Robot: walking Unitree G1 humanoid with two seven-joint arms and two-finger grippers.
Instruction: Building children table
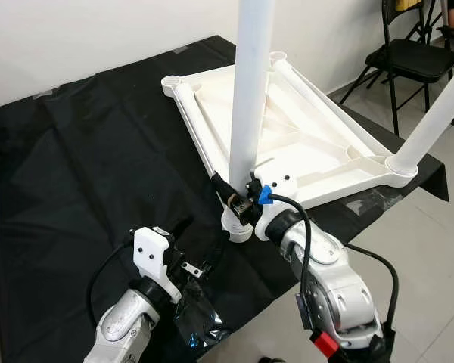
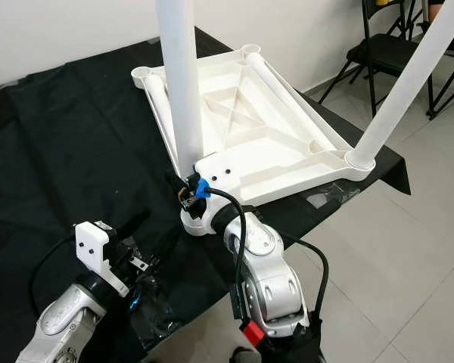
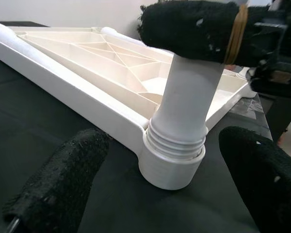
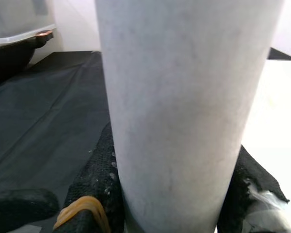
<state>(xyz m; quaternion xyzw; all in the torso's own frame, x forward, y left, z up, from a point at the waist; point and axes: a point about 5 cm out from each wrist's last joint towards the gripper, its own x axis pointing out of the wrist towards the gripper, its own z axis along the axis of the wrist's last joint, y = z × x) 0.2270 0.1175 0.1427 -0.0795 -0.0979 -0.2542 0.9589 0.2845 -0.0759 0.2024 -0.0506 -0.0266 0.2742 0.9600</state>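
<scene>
While my right claw grips the upright white plastic table leg low, my open left claw waits just beside its socket.

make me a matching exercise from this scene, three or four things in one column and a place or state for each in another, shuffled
Things
1. right gripper
2. left gripper
3. far table leg
4. tabletop

States
A. open, hovering near the socket
B. upside down on the black cloth
C. shut on the near table leg
D. standing tilted in the corner nearest the folding chair

Pairs: 1-C, 2-A, 3-D, 4-B
</scene>
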